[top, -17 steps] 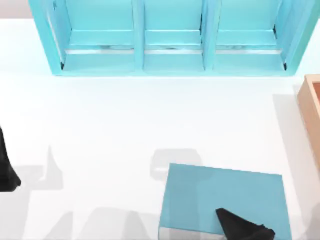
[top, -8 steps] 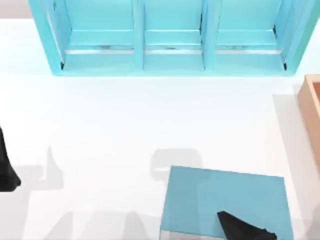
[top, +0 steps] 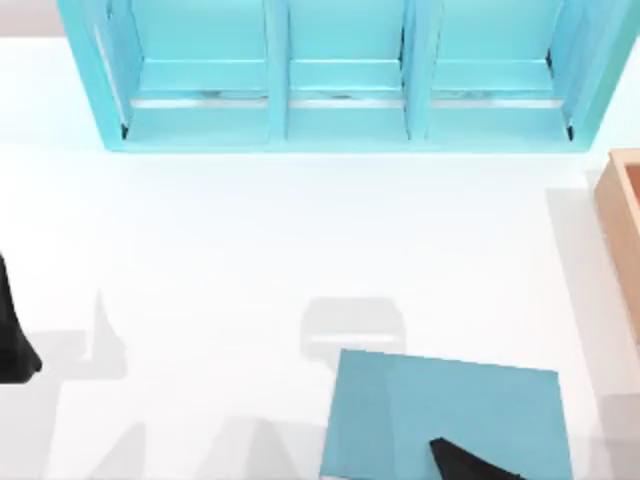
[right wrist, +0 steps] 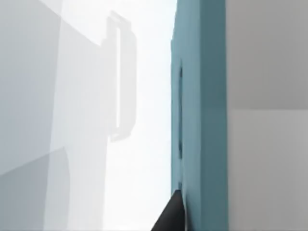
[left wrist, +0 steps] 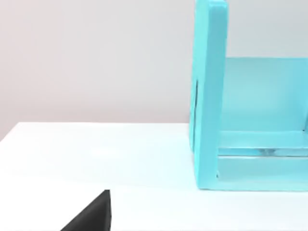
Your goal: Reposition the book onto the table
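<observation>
White table: book, shelf far apart.

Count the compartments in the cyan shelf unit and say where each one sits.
3. The light cyan three-compartment shelf unit stands along the far edge of the plain white table: one compartment toward the top view's left, one in the middle, one toward the right.

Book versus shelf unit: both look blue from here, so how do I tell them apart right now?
The book is a darker teal, flat slab near the top view's bottom edge, under the right gripper; the shelf unit is lighter cyan, larger, split into three compartments, at the far edge. Both are plain blue and rectangular.
</observation>
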Motion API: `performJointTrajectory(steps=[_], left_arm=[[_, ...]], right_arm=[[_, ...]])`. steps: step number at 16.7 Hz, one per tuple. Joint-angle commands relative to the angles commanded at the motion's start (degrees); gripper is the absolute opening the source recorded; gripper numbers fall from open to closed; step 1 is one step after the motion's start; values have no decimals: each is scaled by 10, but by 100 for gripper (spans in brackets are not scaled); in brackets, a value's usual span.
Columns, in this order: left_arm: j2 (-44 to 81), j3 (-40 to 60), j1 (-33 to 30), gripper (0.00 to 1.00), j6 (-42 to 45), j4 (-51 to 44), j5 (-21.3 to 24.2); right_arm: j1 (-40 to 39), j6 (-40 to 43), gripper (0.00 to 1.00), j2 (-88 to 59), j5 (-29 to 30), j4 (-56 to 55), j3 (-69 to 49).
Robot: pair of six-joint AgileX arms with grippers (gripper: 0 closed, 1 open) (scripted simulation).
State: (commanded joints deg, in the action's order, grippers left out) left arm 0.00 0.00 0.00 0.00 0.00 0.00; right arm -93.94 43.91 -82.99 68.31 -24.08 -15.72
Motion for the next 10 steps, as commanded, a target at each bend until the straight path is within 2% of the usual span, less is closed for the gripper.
performJointTrajectory(steps=[5, 10], left_arm=[[0, 0, 0, 100, 0, 0, 0], [0, 0, 0, 100, 0, 0, 0]], right_arm=[[0, 0, 0, -11, 1, -15, 4], [0, 0, 38, -11, 1, -15, 4]])
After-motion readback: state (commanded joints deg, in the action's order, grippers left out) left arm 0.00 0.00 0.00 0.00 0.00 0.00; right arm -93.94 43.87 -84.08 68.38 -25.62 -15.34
